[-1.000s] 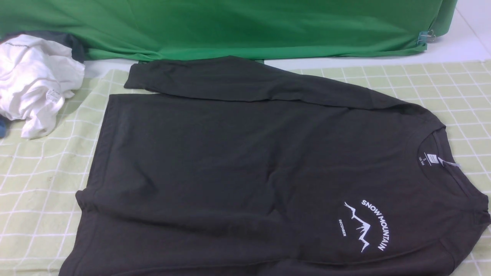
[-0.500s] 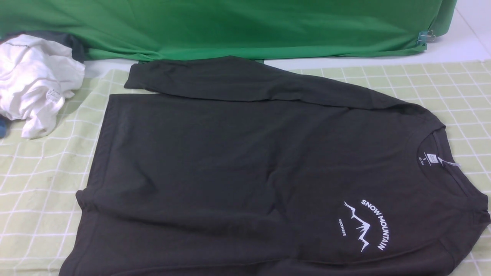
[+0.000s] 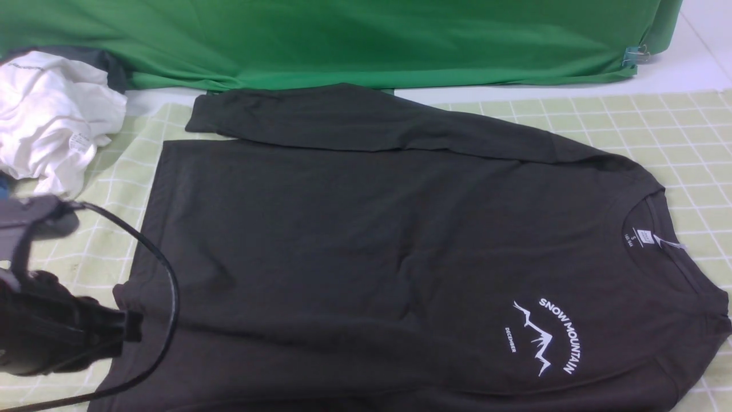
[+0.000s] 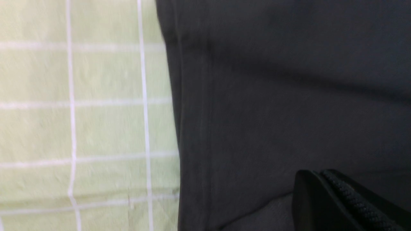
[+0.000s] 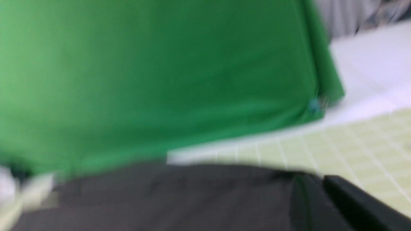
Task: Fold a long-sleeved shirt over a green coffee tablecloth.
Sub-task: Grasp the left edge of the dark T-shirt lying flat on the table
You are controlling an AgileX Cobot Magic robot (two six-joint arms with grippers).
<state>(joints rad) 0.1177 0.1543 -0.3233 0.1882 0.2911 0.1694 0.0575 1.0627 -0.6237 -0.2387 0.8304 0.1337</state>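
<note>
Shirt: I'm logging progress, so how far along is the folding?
Barely started. The long-sleeved shirt lies spread flat on the green coffee tablecloth, far sleeve along its body. In hand: nothing; the left gripper, shut, is over the hem. Left: every fold of the body.

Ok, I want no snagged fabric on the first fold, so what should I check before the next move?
1. Long-sleeved shirt flat, print up, on the green coffee tablecloth: ok.
2. Far sleeve laid along the body's far edge: ok.
3. Left gripper over the hem: ok. It is shut, so not ready to grasp: not ok.
4. Right gripper open or shut: nearly shut.
5. White garment apart from the shirt: ok.
</note>
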